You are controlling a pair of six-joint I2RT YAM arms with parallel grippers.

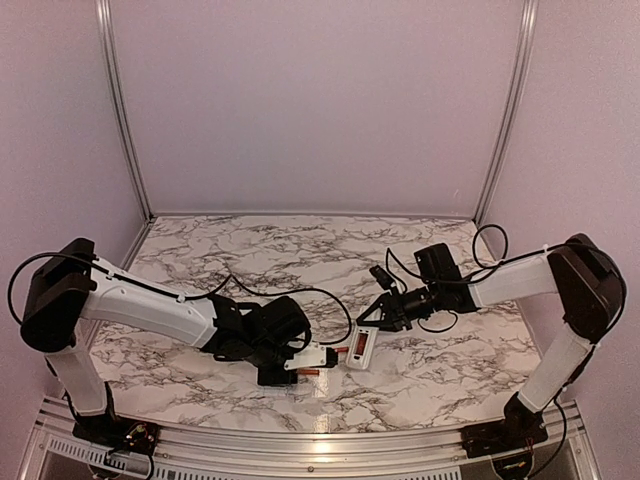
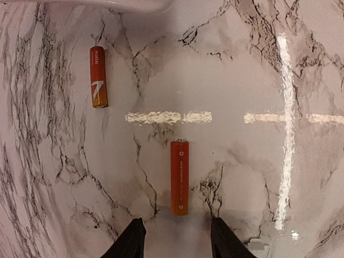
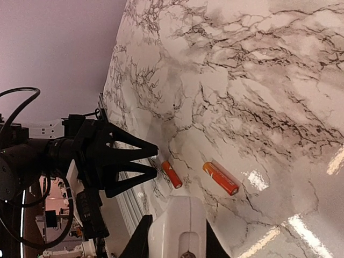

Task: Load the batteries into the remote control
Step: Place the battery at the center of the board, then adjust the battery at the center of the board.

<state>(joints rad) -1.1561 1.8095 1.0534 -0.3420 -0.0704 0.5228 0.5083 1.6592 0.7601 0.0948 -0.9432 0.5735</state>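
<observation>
My left jaws stand spread and empty over the white marble-patterned worktop (image 2: 258, 64). One slim orange-red cylindrical battery (image 2: 179, 177) lies flat just ahead of their tips, and a second battery (image 2: 98, 76) of the same kind lies well apart from it. My right jaws pinch the small white plastic remote control (image 3: 180, 226) near both. As I judge it, closing off-centre could roll the near cell away, or it could go in with its ends reversed. I count two batteries and one remote.

orange-red batteries (image 2: 179, 177), white remote control (image 3: 180, 223)
</observation>
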